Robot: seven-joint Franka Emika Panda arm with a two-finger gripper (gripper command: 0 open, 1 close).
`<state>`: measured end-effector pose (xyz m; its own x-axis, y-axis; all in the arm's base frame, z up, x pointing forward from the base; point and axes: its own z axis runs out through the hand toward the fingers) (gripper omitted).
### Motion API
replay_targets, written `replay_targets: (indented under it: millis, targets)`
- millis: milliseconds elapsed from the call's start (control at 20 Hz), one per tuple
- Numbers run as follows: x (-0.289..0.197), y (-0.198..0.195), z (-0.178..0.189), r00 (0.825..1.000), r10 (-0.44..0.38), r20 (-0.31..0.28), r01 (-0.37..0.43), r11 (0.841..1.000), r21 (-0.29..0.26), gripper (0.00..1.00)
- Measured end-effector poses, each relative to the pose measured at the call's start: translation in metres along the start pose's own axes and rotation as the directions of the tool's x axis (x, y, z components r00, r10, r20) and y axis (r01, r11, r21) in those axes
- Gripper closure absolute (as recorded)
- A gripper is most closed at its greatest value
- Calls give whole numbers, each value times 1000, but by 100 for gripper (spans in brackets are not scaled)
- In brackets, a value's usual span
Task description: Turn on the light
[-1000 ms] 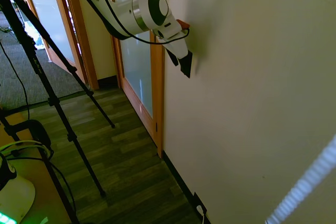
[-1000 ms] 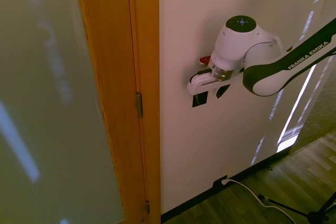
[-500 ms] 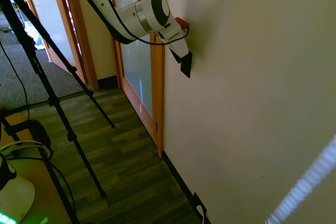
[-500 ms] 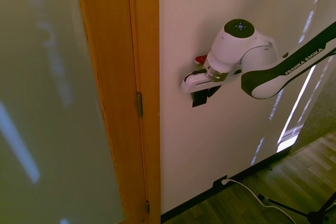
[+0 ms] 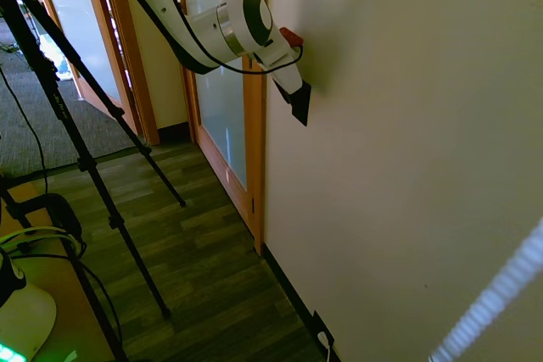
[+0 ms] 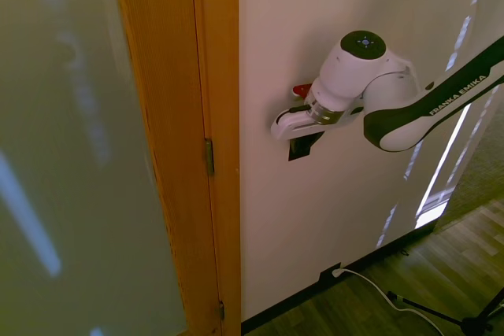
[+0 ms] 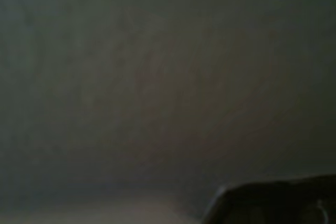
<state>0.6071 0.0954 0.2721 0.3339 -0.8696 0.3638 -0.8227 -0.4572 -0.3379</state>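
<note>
the wrist view is almost all dark grey blur, a bare stretch of wall (image 7: 157, 77) seen from very close, with one black shape (image 7: 273, 203) rising from its lower edge that cannot be identified from there. the light itself is not in any view. its switch (image 6: 299, 148), one small black plate on the cream wall just beside the wooden door frame (image 6: 213, 116), is partly covered by the gripper (image 6: 303, 141); in the second exterior view only its lower part shows below the white hand, and in the first exterior view it is a dark wedge (image 5: 300, 104) at the tip of the arm. the gripper is pressed against or right at the switch, but the fingers merge with the black plate, so i cannot tell whether they are spread or together. low on the wall sits one black socket (image 6: 327, 275) with one white cable (image 6: 370, 285) running across the wood floor (image 5: 204, 243). one frosted glass door (image 6: 79, 155) fills the left of the second exterior view, cut off by the edge.
</note>
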Motion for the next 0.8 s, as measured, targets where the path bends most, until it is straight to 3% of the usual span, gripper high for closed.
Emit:
replay_targets:
  millis: [500, 800]
  targets:
    - [3, 6, 7, 1000, 17, 9, -17, 1000, 11, 100]
    - [11, 17, -21, 998, 57, 4, -57, 989, 133, 100]
